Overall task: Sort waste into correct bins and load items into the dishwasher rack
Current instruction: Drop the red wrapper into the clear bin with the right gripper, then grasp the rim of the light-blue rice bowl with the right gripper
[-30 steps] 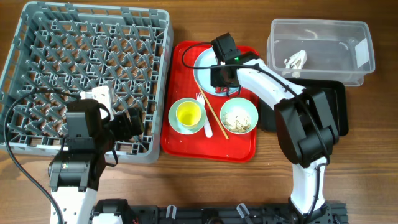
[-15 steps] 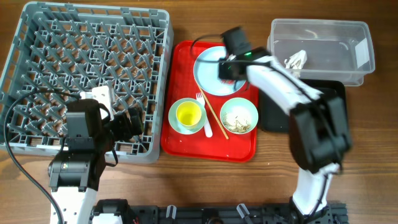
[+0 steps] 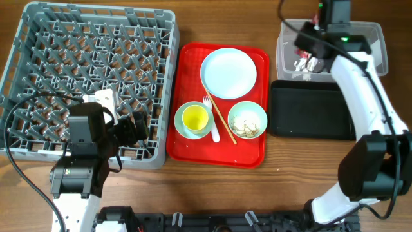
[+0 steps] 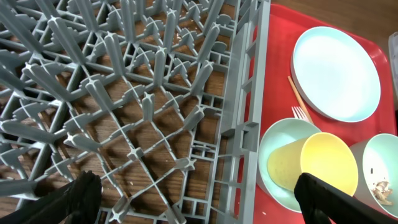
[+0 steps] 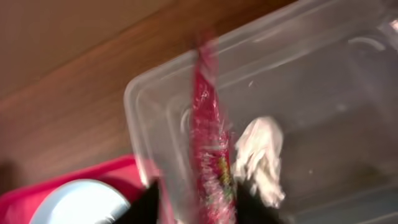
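My right gripper [image 3: 308, 57] is opening to let go of the red patterned snack wrapper [image 5: 210, 155] over the left end of the clear plastic tub [image 3: 380, 45], where the crumpled white tissue [image 5: 261, 158] lies. The black tray [image 3: 312, 111] sits in front of the tub. On the red serving tray [image 3: 187, 64] are the mint plate [image 3: 228, 73], a mint bowl with the yellow cup [image 3: 195, 118], a bowl with rice-like scraps [image 3: 247, 120], a white fork [image 3: 210, 111] and chopsticks [image 3: 222, 117]. My left gripper [image 4: 199, 205] is open over the grey dishwasher rack [image 3: 90, 71].
The rack [image 4: 143, 93] fills the left of the table, its right wall beside the red serving tray [image 4: 273, 37]. Bare wooden table lies in front of the tray and the bins.
My right gripper has lifted the snack wrapper off the plate and carried it right and back, to above the clear tub. The plate now shows bare. The left arm has not moved.
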You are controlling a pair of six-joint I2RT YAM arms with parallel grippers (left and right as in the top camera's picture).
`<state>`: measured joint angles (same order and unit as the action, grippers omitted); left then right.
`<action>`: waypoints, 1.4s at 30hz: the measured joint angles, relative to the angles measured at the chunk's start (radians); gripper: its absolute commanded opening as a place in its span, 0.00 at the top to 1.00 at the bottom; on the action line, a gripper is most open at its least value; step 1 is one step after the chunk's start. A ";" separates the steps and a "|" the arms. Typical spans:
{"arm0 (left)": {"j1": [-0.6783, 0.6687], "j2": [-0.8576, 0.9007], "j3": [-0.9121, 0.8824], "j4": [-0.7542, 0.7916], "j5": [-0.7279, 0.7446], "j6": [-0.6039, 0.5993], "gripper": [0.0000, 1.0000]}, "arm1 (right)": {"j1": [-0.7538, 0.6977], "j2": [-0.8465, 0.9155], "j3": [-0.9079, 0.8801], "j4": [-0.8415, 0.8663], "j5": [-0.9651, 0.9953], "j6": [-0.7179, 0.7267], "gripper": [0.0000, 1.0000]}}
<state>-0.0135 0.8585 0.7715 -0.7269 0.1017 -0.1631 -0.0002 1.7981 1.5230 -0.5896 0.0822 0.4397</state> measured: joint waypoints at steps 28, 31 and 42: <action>0.000 0.001 0.000 0.000 0.000 0.000 0.00 | 0.323 -0.203 -0.150 -0.441 -0.249 -0.166 0.25; 0.000 0.001 0.000 0.000 0.000 0.000 0.00 | 0.417 -0.183 -0.210 -0.343 -0.215 -0.156 0.29; 0.000 0.001 0.000 0.000 0.000 0.000 0.00 | 0.570 -0.004 -0.285 -0.209 -0.152 -0.056 0.45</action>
<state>-0.0135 0.8593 0.7719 -0.7269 0.1017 -0.1631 0.5701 1.7939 1.2385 -0.7982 -0.0696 0.3836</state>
